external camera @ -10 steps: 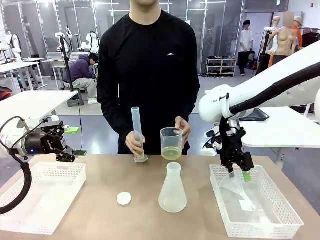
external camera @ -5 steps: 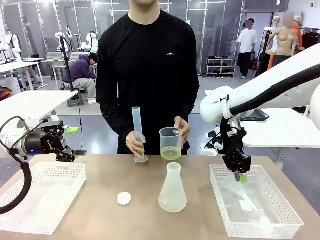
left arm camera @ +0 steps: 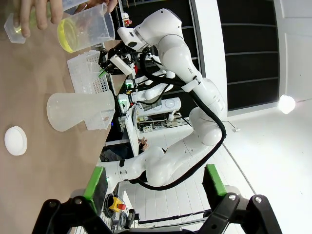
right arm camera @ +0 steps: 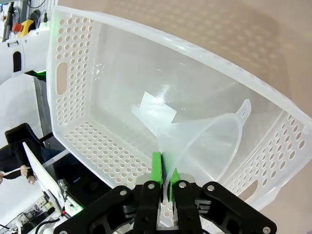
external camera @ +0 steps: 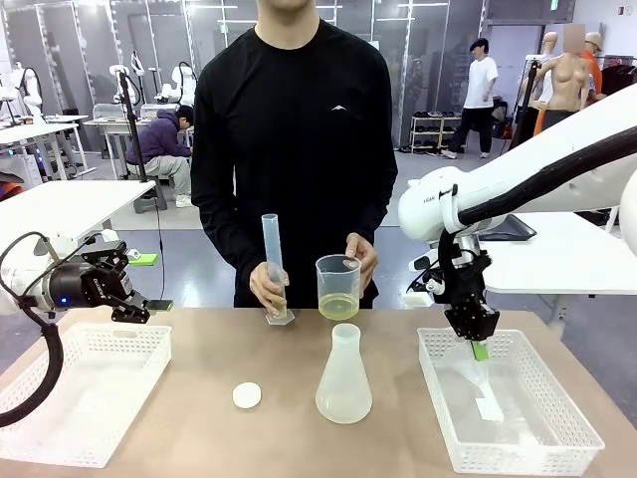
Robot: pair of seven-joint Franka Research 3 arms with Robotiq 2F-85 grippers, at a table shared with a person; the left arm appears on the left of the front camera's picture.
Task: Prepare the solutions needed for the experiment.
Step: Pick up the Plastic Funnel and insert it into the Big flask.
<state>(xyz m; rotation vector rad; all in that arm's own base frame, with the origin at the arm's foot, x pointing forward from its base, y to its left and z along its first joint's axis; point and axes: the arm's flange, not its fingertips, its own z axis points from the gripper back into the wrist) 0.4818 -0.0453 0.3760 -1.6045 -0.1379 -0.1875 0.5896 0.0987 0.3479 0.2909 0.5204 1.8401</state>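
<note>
One wrist view shows right hand (right arm camera: 165,168) pinching, apparently, the funnel (right arm camera: 209,141) rim; left hand (left arm camera: 154,181) gapes.

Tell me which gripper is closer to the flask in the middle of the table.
The right gripper. It is shut on a funnel over the basket just right of the flask. The left gripper hangs open by the other basket at the table's left end.

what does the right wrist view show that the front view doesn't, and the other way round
Right wrist view: green pads pinching the rim of a translucent plastic funnel. Front view: the person holding a clear beaker of pale yellow-green liquid and a tall clear graduated cylinder, behind a translucent conical flask. Both: the right hand shut on that funnel in the white perforated plastic basket.
</note>
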